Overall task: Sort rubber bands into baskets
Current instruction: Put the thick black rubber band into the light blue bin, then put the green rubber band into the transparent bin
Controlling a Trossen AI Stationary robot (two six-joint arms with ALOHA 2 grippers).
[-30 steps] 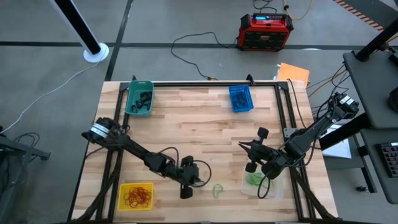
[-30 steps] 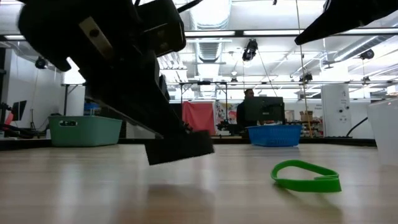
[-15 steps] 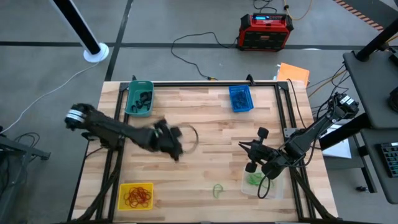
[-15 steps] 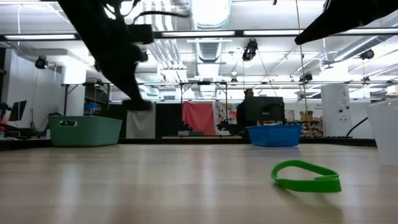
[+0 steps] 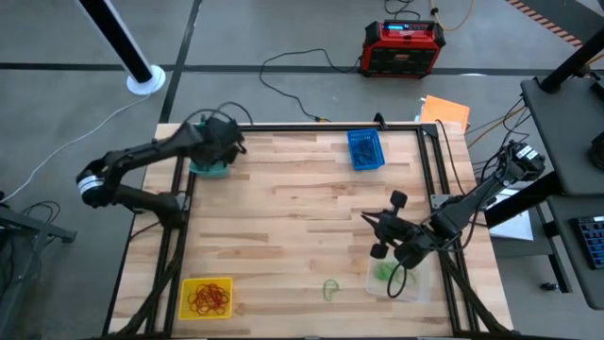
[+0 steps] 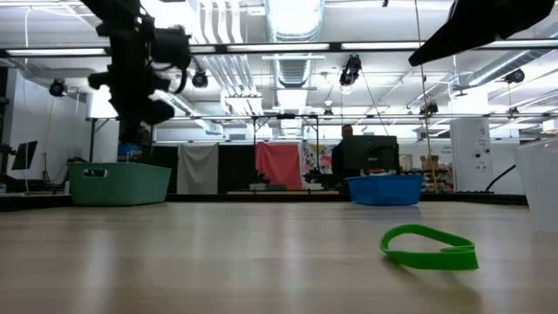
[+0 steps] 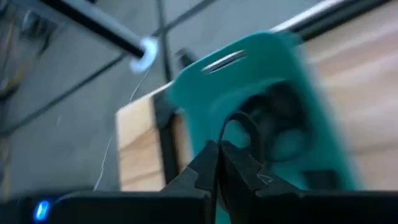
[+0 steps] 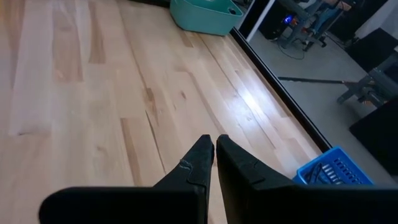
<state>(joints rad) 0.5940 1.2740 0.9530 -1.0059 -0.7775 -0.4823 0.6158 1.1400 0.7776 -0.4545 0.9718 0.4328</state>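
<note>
Hovering over the teal basket (image 5: 209, 161) now, your left gripper (image 5: 229, 144) is pinching a black rubber band (image 7: 242, 134), having swung away from the green rubber band (image 5: 330, 288). Your right gripper (image 5: 369, 222) is waiting, fingers pressed together.

Teal basket (image 7: 273, 124) smeared by motion blur, contents unreadable; partly covered from above by left gripper (image 5: 219, 151). Clear basket (image 6: 539, 183) cut off at edge.

Left gripper (image 5: 225, 144), apparently with black band (image 7: 242, 127), now over teal basket (image 5: 209, 166).
</note>
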